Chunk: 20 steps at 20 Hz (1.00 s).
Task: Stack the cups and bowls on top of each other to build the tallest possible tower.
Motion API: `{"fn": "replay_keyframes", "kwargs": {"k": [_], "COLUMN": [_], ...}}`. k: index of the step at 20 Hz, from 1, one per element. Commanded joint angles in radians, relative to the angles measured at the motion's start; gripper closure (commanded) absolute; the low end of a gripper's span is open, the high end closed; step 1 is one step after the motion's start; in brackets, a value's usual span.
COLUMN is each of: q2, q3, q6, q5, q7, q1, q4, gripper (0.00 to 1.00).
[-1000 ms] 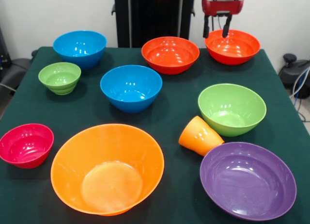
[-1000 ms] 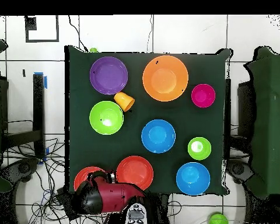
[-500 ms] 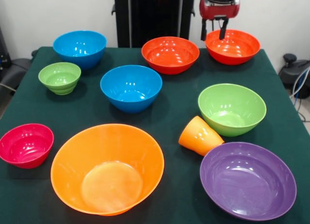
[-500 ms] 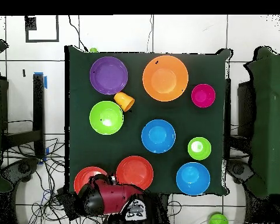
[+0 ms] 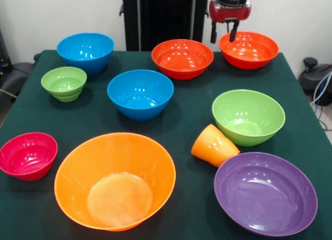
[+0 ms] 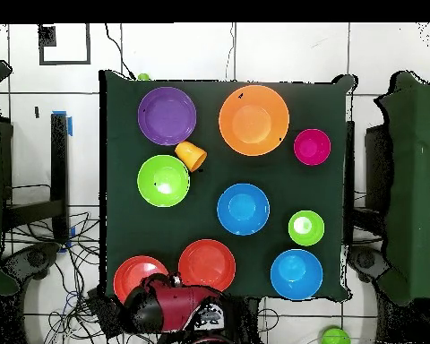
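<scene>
No tower stands; the bowls sit apart on the green table. The two red-orange bowls are at the far side and the two blue bowls at the left and middle. The two green bowls, the magenta bowl, the large orange bowl and the purple bowl are nearer. The orange cup lies on its side, touching the big green bowl. My gripper is open and empty, above the far table edge between the red-orange bowls.
The table has a dark green cloth. The black pedestal stands behind the far edge. In the overhead view the red arm head sits just off the table's bottom edge, beside the left red-orange bowl.
My gripper has come down and drawn back from over the right red-orange bowl's rim, shifting left in the front view. The bowls and the cup have not moved.
</scene>
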Motion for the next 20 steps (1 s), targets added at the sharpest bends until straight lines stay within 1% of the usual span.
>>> {"fn": "replay_keyframes", "kwargs": {"k": [1,5,7,11,15,18,19,20], "q2": [0.146,0.207,0.223,0.232,0.222,0.217,0.215,0.213], "q3": [0.050,0.045,0.046,0.038,0.041,0.052,0.056,0.059], "q6": [-0.089,-0.137,-0.135,-0.130,-0.127,-0.122,-0.125,-0.124], "q5": [-0.049,-0.055,-0.056,-0.058,-0.063,-0.072,-0.074,-0.076], "q7": [0.142,0.156,0.152,0.143,0.141,0.141,0.144,0.144], "q1": [0.015,0.036,0.036,0.038,0.041,0.026,0.020,0.016], "q4": [-0.063,-0.082,-0.090,-0.095,-0.087,-0.080,-0.078,-0.078], "gripper": [0.00,0.00,0.00,0.00,0.00,0.00,1.00,1.00]}}
